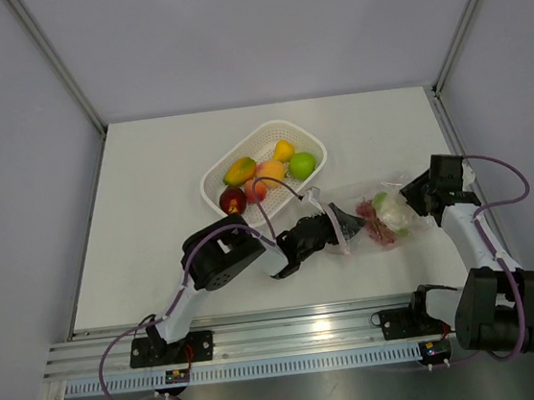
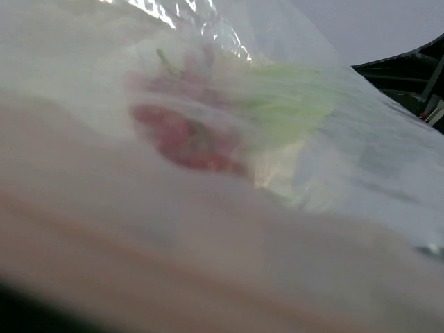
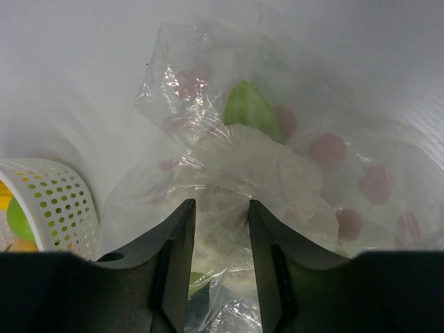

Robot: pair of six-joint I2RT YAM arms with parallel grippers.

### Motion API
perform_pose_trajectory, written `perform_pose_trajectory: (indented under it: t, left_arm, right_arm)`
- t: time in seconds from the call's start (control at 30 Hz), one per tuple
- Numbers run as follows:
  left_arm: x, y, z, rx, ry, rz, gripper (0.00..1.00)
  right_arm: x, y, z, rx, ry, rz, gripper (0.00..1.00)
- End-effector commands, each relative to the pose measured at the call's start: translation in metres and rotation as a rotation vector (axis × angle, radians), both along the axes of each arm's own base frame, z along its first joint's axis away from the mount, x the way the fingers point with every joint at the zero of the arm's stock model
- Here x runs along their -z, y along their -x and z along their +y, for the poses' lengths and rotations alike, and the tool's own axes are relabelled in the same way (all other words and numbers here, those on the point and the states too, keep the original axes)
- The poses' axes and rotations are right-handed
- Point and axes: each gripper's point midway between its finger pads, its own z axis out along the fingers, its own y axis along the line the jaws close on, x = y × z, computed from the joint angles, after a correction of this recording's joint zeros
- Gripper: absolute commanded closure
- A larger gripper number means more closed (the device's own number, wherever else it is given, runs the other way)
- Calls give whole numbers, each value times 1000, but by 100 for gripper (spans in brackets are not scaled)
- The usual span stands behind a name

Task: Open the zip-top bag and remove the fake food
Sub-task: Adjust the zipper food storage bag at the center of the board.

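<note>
You have fruit (image 1: 269,171) in the basket (image 1: 217,188) | leafy piece (image 1: 394,211) and red piece (image 1: 378,229) left in zip-top bag (image 3: 166,76) | right fingers (image 3: 177,263) part open, hold nothing; left fingers (image 1: 346,218): can't tell

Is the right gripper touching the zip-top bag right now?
Not touching. The right wrist view shows the zip-top bag beyond the parted, empty fingers of the right gripper.

The left arm (image 1: 217,254) folds at the table's (image 1: 151,194) near edge and stretches right, the left gripper (image 1: 339,225) with jaws unseen, while the right arm (image 1: 471,235) bends left, the right gripper (image 1: 413,195) part open and empty over the zip-top bag (image 1: 363,197).
</note>
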Motion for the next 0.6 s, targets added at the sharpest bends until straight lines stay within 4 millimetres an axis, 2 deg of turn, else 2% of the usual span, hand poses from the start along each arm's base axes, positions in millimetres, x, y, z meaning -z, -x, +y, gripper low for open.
perform_pose_trajectory:
  t: [0.0,0.3,0.57]
  left_arm:
    - [-14,-3,-12,13,30,-51,47]
    - [1,5,-14,44,15,2,47]
    - [13,32,-15,85,-5,61,48]
  right_arm:
    - [14,7,18,-69,-75,44,57]
    - [6,8,14,-56,-49,19,59]
    - [6,7,13,-52,-46,18,60]
